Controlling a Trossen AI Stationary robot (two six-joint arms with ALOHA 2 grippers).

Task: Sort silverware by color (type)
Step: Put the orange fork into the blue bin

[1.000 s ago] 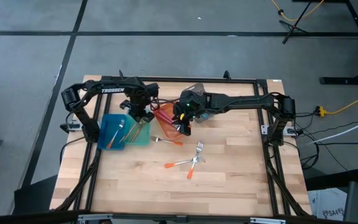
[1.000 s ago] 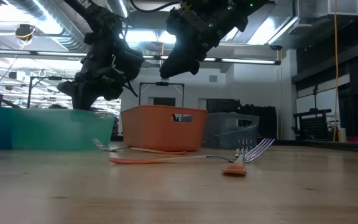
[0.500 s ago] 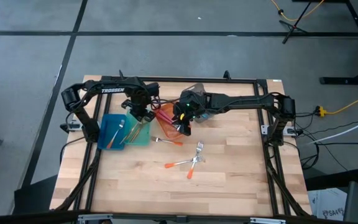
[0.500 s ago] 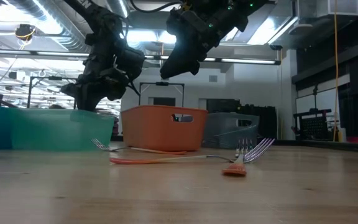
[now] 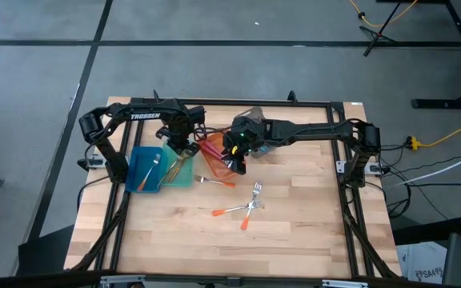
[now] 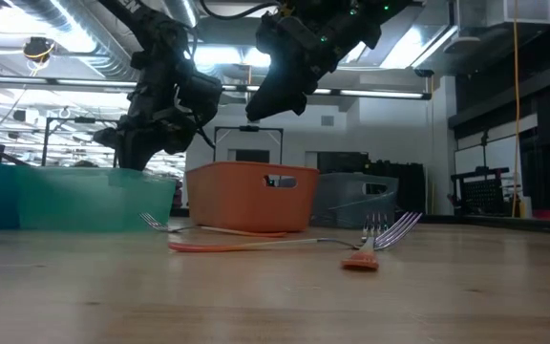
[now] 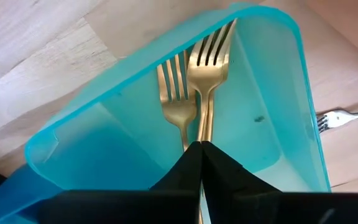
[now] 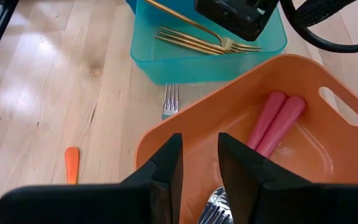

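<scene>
Over the teal bin (image 7: 278,74), left tool (image 7: 201,149) hangs with fingers pressed together, empty. Several gold forks (image 7: 194,81) lie partly overlapping inside that bin. Right tool (image 8: 199,163) hovers above the orange bin (image 8: 166,134), fingers slightly apart, gripping nothing; pink-handled pieces (image 8: 278,121) lie inside. Orange-handled forks (image 5: 242,210) lie loose mid-surface (image 5: 310,232).
</scene>
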